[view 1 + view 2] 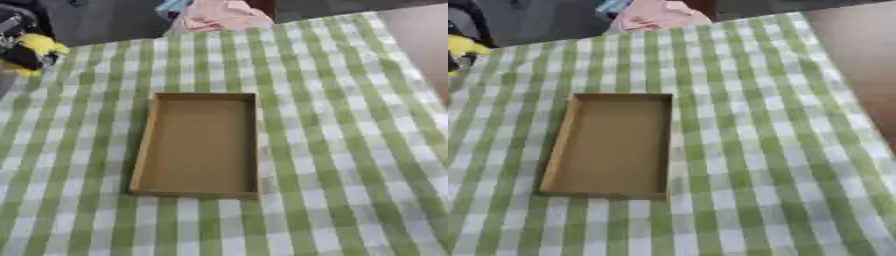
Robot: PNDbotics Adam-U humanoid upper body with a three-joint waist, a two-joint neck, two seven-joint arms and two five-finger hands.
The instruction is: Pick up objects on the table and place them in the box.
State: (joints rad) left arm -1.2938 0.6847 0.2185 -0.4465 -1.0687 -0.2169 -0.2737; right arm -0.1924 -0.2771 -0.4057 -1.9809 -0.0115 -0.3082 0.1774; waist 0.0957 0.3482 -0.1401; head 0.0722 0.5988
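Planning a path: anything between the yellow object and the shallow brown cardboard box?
Nothing: only bare green-checked tablecloth between yellow object and cardboard box, left eye view.

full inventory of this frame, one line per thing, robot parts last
box: 1, brown cardboard, shallow and open-topped, nothing visible inside, centre of table
tablecloth: 1, green and white check, covers most of the table
yellow thing: 1, too blurred to identify, in the left hand, far left edge of the table
pink thing: 1, looks like cloth, beyond the far edge of the table
blue thing: 1, small scrap of colour beside the pink thing, unidentifiable
bare table top: brown, right of the tablecloth
robot hands: left in view, holding the yellow thing; right not in view
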